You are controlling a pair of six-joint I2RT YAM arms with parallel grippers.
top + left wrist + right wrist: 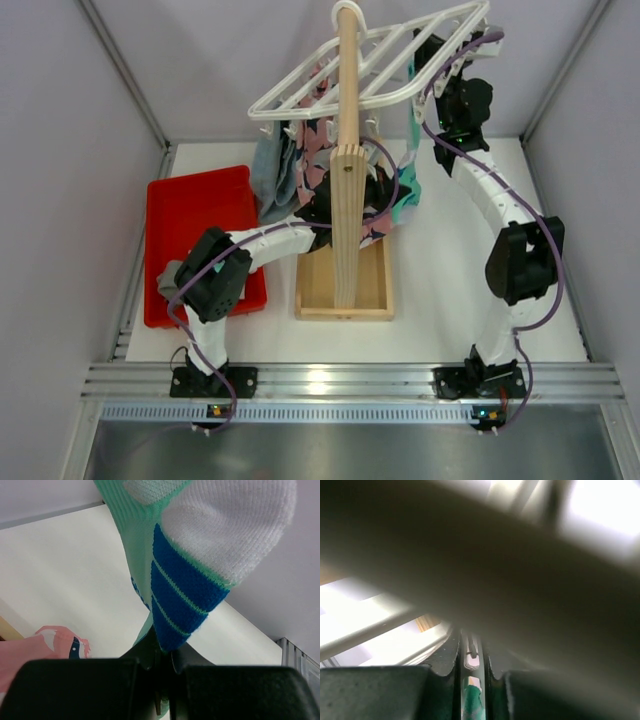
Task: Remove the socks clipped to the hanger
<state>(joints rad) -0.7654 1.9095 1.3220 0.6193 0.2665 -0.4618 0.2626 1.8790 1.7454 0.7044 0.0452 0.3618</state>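
We see the hanger (pixel 372 62) sitting high at the top of the wooden post (pixel 347 150). The post's box base (pixel 343 292) stands on the white surface (pixel 450 290). A teal sock (pixel 409 185) hangs under the hanger's right side, just right of the post.

The left arm (pixel 265 240) reaches in low from the left and passes behind the post. In the left wrist view its jaws are clenched on the sock partway along, just below the blue stripes (pixel 180 595). The white heel (pixel 235 525) bulges above them.

The right arm (pixel 490 200) is raised to the hanger's right edge. In the right wrist view a blurred hanger bar fills most of the picture. Below it, the right jaws stand close together, clenched on a white clip (pixel 471 659). A scrap of teal fabric shows just beneath that clip.

A pink cloth (pixel 322 150) and a blue-grey cloth (pixel 272 175) hang under the hanger. The pink one is beside the post and the blue-grey one is left of it. We cannot tell whether more socks hang among them.

A red tray (pixel 195 225) lies on the surface at the left. The left arm's elbow is over its near right corner.
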